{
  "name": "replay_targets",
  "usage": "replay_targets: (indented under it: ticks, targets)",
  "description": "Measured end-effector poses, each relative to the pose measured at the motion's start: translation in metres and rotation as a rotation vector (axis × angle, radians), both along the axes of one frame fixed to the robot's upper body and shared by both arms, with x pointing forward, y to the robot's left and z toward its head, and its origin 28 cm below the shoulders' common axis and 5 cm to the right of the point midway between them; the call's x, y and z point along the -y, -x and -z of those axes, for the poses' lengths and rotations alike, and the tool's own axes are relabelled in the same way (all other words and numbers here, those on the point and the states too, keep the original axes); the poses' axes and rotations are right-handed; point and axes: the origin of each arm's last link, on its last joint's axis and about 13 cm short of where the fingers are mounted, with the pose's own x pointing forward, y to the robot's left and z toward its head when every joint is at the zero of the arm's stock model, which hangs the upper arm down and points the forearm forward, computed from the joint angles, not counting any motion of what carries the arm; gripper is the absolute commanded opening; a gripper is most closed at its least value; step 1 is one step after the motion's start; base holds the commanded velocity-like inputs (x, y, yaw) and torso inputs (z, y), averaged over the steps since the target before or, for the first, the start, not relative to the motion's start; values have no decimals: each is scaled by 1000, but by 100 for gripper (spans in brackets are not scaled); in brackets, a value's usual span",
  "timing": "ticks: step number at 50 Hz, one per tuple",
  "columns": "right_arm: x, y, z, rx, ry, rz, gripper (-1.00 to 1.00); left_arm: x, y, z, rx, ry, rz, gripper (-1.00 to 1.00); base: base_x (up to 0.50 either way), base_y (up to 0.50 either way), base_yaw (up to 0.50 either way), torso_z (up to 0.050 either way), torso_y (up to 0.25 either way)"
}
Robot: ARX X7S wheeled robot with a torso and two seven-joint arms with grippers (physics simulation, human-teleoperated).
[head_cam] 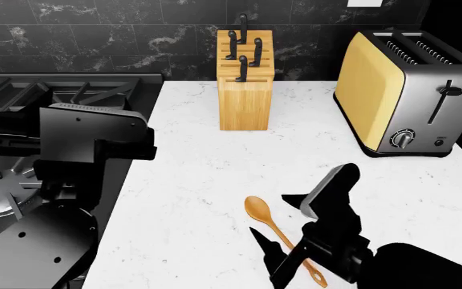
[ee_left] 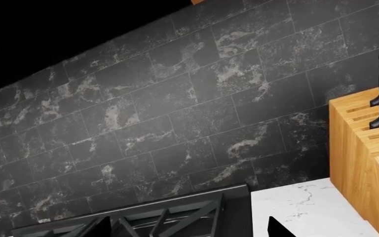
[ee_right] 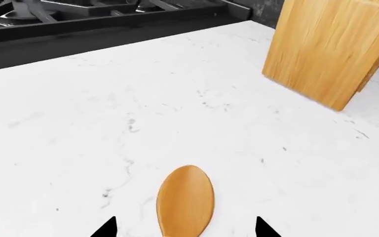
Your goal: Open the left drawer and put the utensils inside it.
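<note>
The golden wooden spoon [head_cam: 257,209] lies on the white marble counter [head_cam: 190,180], bowl toward the wall and holed handle end toward the front edge. My right gripper [head_cam: 273,217] hovers low over it, open, one finger on each side of the handle. The right wrist view shows the spoon bowl [ee_right: 185,200] just ahead of the right gripper [ee_right: 185,228], not touching either fingertip. My left arm [head_cam: 94,137] is raised over the stove edge. In its wrist view, the left gripper [ee_left: 189,229] is open and empty, facing the tiled wall. The fork and the left drawer are out of view.
A wooden knife block [head_cam: 245,90] with black-handled knives stands at the back of the counter, also visible as the knife block [ee_left: 367,163] beside my left gripper. A yellow toaster [head_cam: 399,96] sits at the back right. A black gas stove [head_cam: 22,96] is at the left.
</note>
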Motion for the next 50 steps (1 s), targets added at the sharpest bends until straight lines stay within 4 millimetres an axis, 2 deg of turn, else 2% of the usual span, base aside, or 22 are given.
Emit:
replay_targets:
  ticks: [16, 42, 43, 50]
  targets:
    - [-3, -15, 6, -6, -50, 4, 100, 0, 0, 0, 1, -1, 0, 100, 0, 0, 0, 0, 0]
    - [-5, -22, 14, -70, -127, -47, 100, -1, 0, 0, 1, 1, -2, 100, 3, 3, 4, 0, 0]
    - [-5, -22, 14, -69, -128, -47, -100, -1, 0, 1, 1, 1, -2, 100, 0, 3, 4, 0, 0]
    - [-7, -20, 16, -62, -136, -60, -100, -1, 0, 1, 1, 1, -2, 100, 3, 1, 2, 0, 0]
